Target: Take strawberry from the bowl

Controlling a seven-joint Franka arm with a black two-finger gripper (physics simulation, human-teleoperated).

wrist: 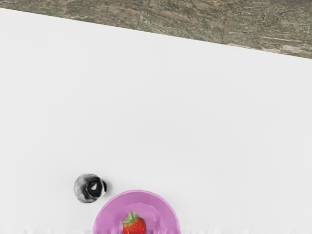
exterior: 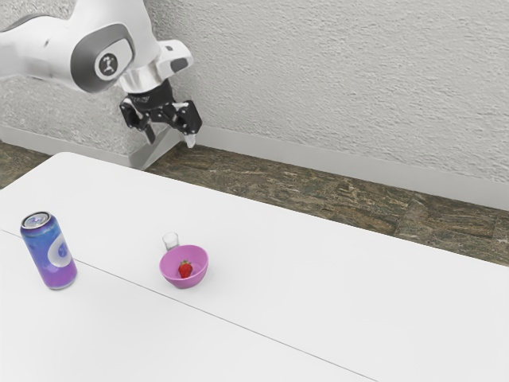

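While the white, smooth worktop (exterior: 334, 286) carries the listed items, the white-and-grey jointed arm (exterior: 115, 20) holds its black two-finger jaws high above, spread wide, nothing between them. Also catalogued: one blue-and-purple metal can (exterior: 52, 256), upright, apart from a round magenta bowl (exterior: 170, 276); one small clear glass (exterior: 171, 239), just beside that bowl. Last, one red strawberry with green leaves (exterior: 185, 271), inside the bowl, well below the jaws, so the next move probably calls for a long descent.
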